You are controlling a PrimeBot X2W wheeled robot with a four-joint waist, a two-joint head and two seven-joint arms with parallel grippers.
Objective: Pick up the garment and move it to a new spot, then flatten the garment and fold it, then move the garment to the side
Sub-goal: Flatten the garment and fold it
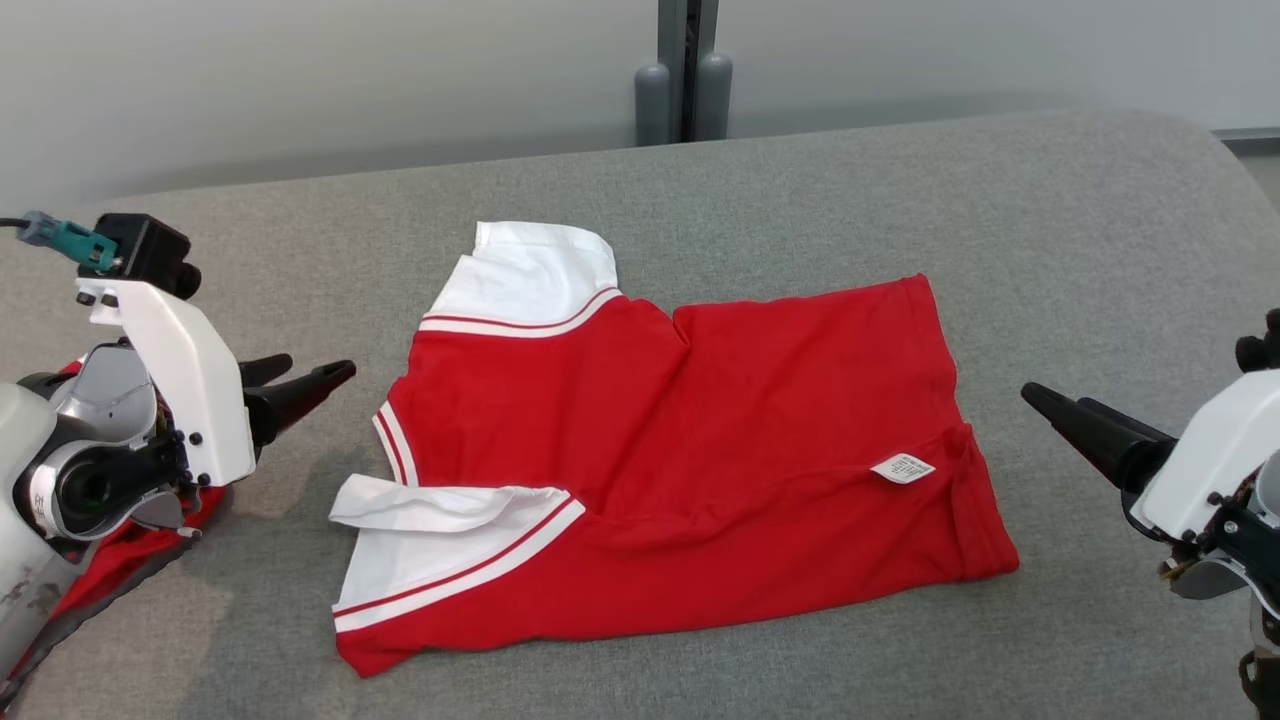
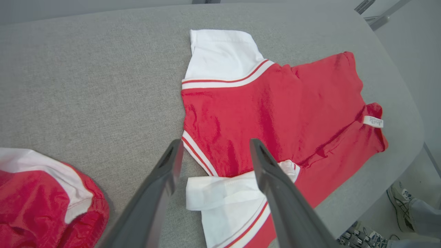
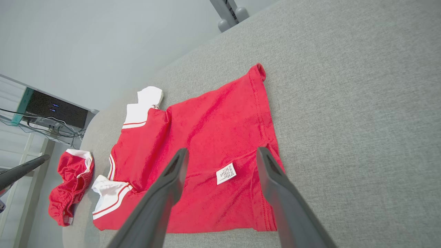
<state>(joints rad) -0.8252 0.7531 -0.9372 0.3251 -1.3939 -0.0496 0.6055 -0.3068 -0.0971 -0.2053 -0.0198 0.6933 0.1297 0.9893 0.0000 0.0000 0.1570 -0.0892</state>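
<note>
Ahead of left gripper (image 1: 315, 367): narrow free strip of grey woven tabletop (image 1: 800, 200), then flat red shirt with white sleeves (image 1: 680, 450). Behind it: crumpled red-and-white cloth heap (image 2: 44, 199), well below the wrist. Ahead of right gripper (image 1: 1052, 402): free strip, same shirt.

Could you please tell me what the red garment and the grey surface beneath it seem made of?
Red garment: probably a soft matte knit fabric, going by its limp creases and stitched hem. Grey surface: seemingly woven, heathered upholstery cloth, perhaps padded, given its speckled weave and rounded edge.
</note>
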